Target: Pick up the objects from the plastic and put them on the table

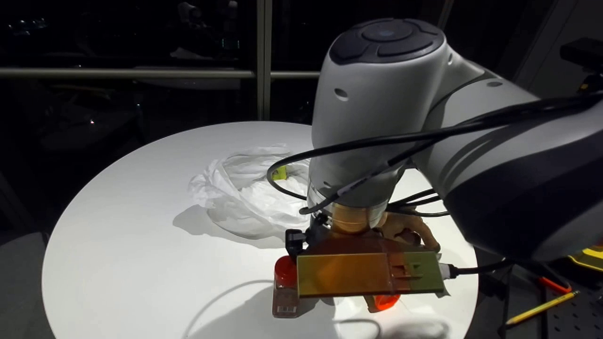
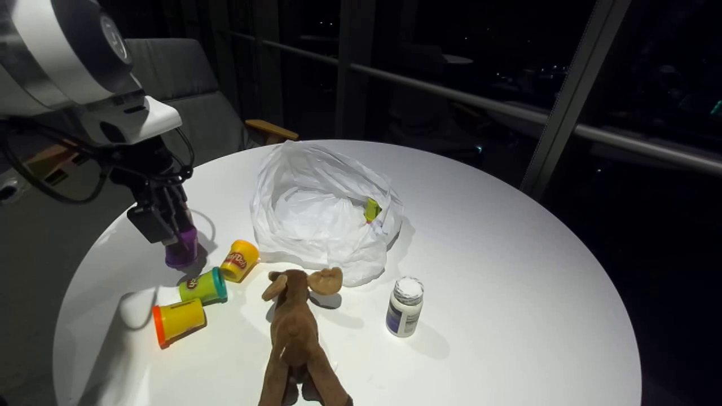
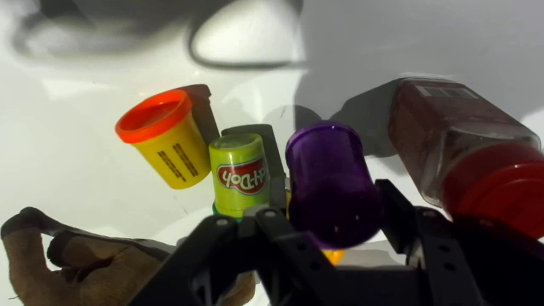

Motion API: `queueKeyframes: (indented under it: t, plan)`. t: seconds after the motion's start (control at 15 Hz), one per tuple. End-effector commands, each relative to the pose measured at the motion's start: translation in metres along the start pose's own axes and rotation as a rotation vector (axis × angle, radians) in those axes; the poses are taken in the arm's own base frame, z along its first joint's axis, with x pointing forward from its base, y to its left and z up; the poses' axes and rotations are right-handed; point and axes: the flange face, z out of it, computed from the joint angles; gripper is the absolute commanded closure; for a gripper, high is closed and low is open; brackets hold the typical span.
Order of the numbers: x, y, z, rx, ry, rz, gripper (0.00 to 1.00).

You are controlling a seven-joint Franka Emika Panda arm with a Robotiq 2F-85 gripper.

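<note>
Looks like release time, outside the plastic bag point(image 2: 355, 256)!
Gripper point(image 3: 334, 193) parted around purple tub point(image 2: 183, 252); should rise next, toward green piece point(image 2: 372, 209) inside bag.

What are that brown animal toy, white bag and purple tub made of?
Brown toy: probably plush fabric, going by its matte, velvety look. White bag: apparently thin plastic film, wrinkled and slightly translucent. Purple tub: likely plastic, smooth with glossy highlights.

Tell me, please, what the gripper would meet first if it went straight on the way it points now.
Most likely the purple tub, which the gripper straddles; beyond it lies the white table, though how far below is unclear.
</note>
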Motion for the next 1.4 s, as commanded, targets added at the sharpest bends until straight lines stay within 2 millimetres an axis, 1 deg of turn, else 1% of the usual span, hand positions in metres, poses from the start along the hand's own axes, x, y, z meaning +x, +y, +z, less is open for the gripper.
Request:
queueKeyframes:
  t: [0.0,0.07,0.13,0.33,0.47,0.6,0.73,0.8,1.0,1.13,1.27,1.33]
  plan:
    - [0.01,-0.001,0.0,0.02,0.016,0.033,0.1]
    - [0.016,0.0,-0.003,0.025,0.028,0.05,0.03]
    - [0.022,0.0,-0.005,0.031,0.035,0.068,0.0]
    - [0.052,0.0,-0.02,0.082,0.071,0.166,0.0]
    - [0.083,-0.001,-0.033,0.11,0.094,0.242,0.0]
    - [0.118,-0.002,-0.043,0.108,0.098,0.301,0.0]
    - [0.153,-0.005,-0.043,0.083,0.116,0.329,0.0]
    - [0.168,-0.006,-0.04,0.069,0.119,0.335,0.0]
    - [0.207,-0.012,-0.018,0.031,0.102,0.313,0.0]
    - [0.226,-0.016,0.003,0.012,0.084,0.291,0.0]
    - [0.237,-0.022,0.021,0.02,0.037,0.252,0.0]
    - [0.23,-0.037,0.028,0.026,0.02,0.225,0.0]
